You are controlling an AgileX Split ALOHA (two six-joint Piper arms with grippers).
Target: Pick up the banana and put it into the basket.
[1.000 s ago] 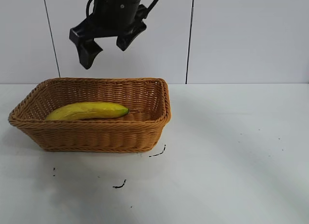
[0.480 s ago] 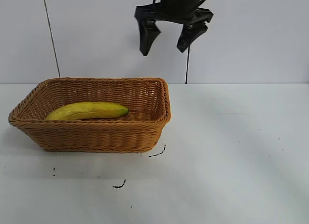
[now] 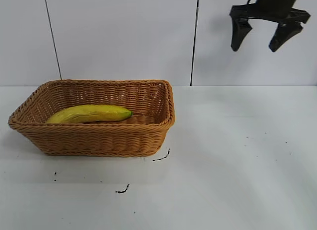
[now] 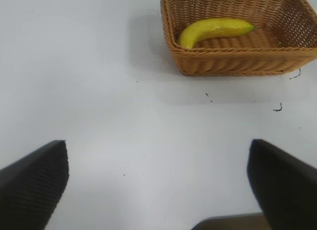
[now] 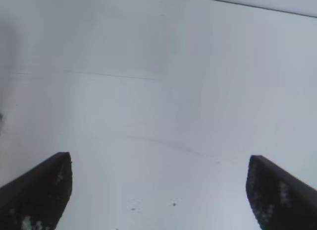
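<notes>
**Banana lies in the basket, right gripper high and wide**

We see the long, slightly curved yellow banana lying lengthwise inside the rectangular tan-brown woven wicker basket, resting on its floor with its darker tip toward the basket's middle. The basket stands on the white desk at the exterior view's left side. A few small dark marks dot the desk just in front of the basket's near corner.

Our right gripper hangs high at the exterior view's upper right, in front of the white panelled wall, well apart from the basket. Its two black fingers stand wide and hold nothing. Its wrist view shows only bare white desk between the finger tips.

Our left gripper is parked away from the basket, pointing toward it across the desk. Its dark fingers are spread wide and empty, with the basket and banana visible farther off.
</notes>
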